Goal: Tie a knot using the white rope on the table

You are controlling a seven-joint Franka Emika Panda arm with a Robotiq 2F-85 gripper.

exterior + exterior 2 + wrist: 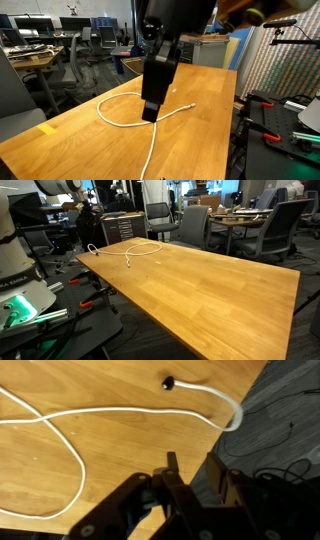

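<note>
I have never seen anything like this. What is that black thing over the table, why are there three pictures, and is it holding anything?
The black thing is a robot arm, steered by a person. At its tip sits a pincer for grasping things. Two pictures come from cameras standing outside the robot, looking at the same wooden table from different places. The third comes from a camera on the arm's wrist, looking down past the pincer's fingers at the wood. On the table lies a white rope, loosely looped and crossing itself, with a dark tip; the job is to knot it. The pincer hangs well above the rope and seems to hold nothing. It is partly open; whether it is opening or closing, I cannot tell.
</note>
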